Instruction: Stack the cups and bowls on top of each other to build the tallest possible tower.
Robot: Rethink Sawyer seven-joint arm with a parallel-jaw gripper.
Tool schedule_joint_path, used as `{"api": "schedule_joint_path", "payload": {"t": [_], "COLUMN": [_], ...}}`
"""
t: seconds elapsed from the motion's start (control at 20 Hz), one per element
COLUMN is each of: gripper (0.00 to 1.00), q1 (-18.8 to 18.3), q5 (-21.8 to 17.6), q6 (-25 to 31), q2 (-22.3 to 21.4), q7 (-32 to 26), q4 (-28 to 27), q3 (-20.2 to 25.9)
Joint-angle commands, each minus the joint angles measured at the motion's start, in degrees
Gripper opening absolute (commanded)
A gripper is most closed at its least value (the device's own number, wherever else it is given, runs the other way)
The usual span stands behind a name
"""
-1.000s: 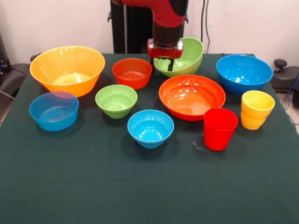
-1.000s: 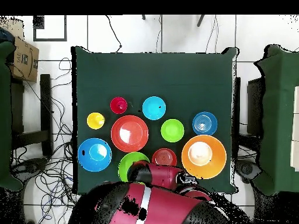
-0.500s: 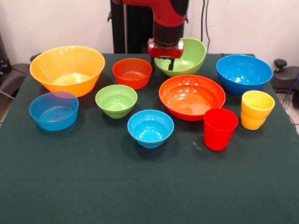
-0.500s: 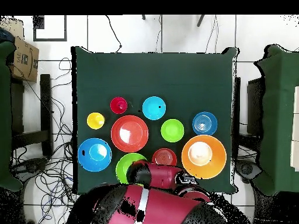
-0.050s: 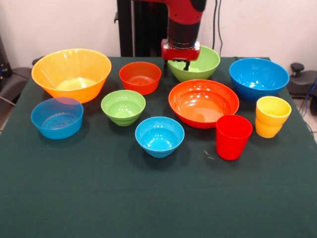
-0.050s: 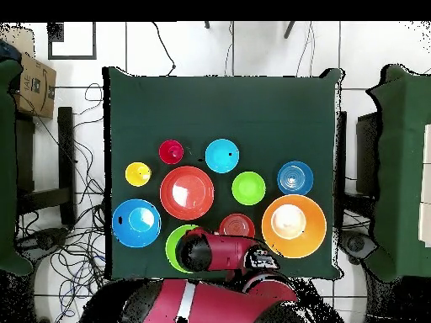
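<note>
My gripper (image 5: 177, 64) hangs at the back of the table, open at the left rim of the large green bowl (image 5: 198, 63), which now looks level. In the overhead view the arm covers most of this bowl (image 6: 174, 249). Spread over the cloth stand a big orange-yellow bowl (image 5: 72, 72), a small red-orange bowl (image 5: 140, 77), a small green bowl (image 5: 123, 106), a translucent blue bowl (image 5: 57, 117), a small blue bowl (image 5: 159, 136), a wide red-orange bowl (image 5: 203, 102) and a large blue bowl (image 5: 258, 78). The red cup (image 5: 233, 136) and the yellow cup (image 5: 272, 116) stand upright at the right. Nothing is stacked.
The dark green table (image 5: 148, 198) has bare cloth along its near side in the front view. In the overhead view, chairs stand at both sides of the table, cables lie on the floor, and a cardboard box (image 6: 32, 84) sits at the upper left.
The gripper has shifted a little to the right in the front view with the large green bowl, which went from steeply tilted to level. Nothing else moved.
</note>
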Motion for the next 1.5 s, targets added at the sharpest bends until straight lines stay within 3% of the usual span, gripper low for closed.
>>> {"api": "schedule_joint_path", "payload": {"t": [0.05,1.35,1.4,1.5], "gripper": [1.0,1.0,0.0,0.0], "q1": [2.0,2.2,2.3,2.3], "q5": [2.5,1.1,1.0,1.0], "q6": [-2.9,-4.5,-4.3,-4.3], "q2": [1.7,5.2,5.2,5.1], "q7": [10.6,11.8,11.6,11.6], "q4": [-3.0,-4.9,-5.0,-5.0], "q3": [3.0,2.1,2.0,1.9]}}
